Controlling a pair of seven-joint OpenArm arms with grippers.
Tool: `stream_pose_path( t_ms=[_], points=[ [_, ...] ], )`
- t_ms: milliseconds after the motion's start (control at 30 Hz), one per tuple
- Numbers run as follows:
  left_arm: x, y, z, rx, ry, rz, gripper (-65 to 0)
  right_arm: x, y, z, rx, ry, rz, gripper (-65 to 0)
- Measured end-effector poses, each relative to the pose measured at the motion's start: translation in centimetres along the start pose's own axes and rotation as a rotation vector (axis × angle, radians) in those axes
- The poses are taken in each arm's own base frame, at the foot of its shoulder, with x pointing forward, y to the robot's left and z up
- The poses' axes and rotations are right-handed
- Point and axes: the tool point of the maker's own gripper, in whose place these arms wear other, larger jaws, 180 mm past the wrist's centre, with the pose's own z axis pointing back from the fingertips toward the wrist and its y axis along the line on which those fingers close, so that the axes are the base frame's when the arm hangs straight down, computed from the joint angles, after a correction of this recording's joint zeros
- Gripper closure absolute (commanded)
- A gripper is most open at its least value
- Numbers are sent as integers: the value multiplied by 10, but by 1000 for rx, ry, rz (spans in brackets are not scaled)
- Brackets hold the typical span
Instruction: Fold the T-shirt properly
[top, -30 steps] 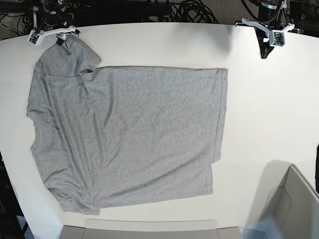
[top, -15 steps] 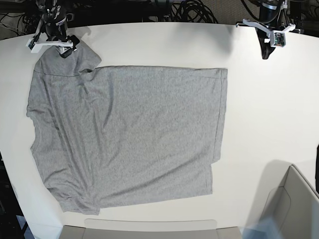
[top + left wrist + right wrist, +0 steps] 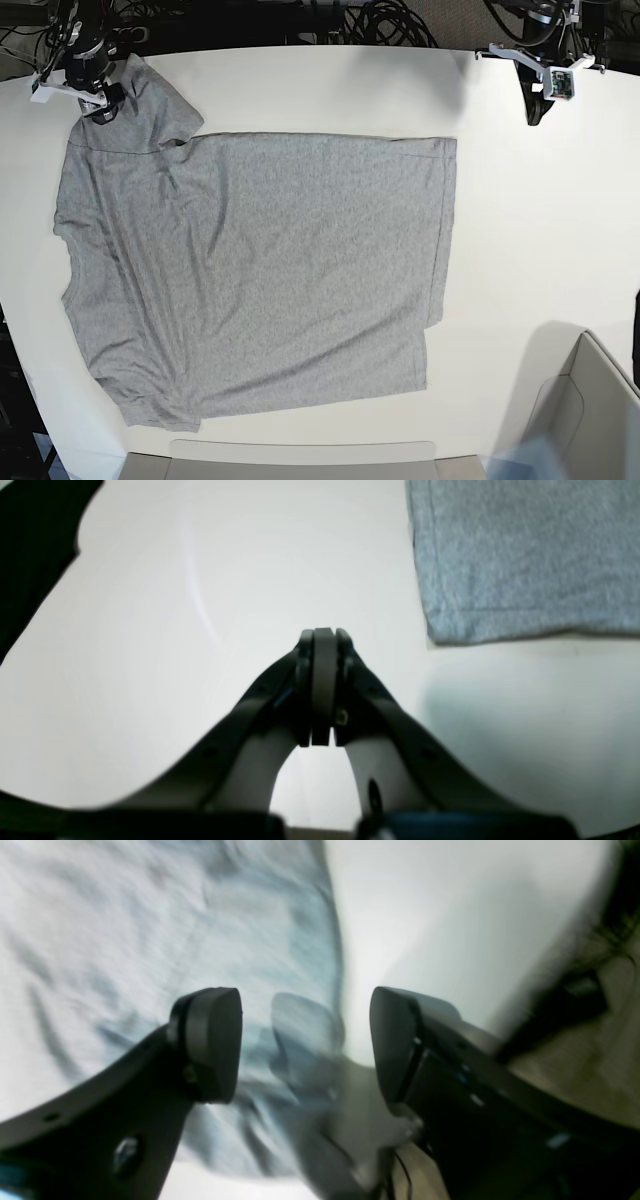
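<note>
T-shirt lies flat on the desk, soft and limp (it will likely sag, so pinch hems or sleeves). Right tool, jaws apart, hovers over a sleeve; left tool, jaws together, grips nothing.

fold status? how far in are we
Early. Done: the T-shirt lies spread flat on the table, no fold visible. In hand: nothing held; the right claw is open over the sleeve at the far corner, the left claw is shut over bare table. Left: every fold.
</note>
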Motion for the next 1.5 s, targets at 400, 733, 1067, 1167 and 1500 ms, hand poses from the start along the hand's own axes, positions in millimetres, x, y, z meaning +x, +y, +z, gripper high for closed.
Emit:
stream_pose_path(
  t_ms=[400,733,1067,1167,1500],
  points=[
    [18,-7,-16,-37,-41,371,-152,-17,16,-4,93,77,5,-401],
    [44,-62,-52,-317,155,756,-230,-24,13,0,100,99,1,-401],
    [36,-74,-70,-536,433,1037,-284,-26,8,4,95,115,20,-401],
    [20,-73,-88,-490,461,1110,-282,-25,6,4,92,121,30,-401],
    [-29,-83,-90,-315,553,966,-283,-26,7,5,92,133,35,-401]
  ],
)
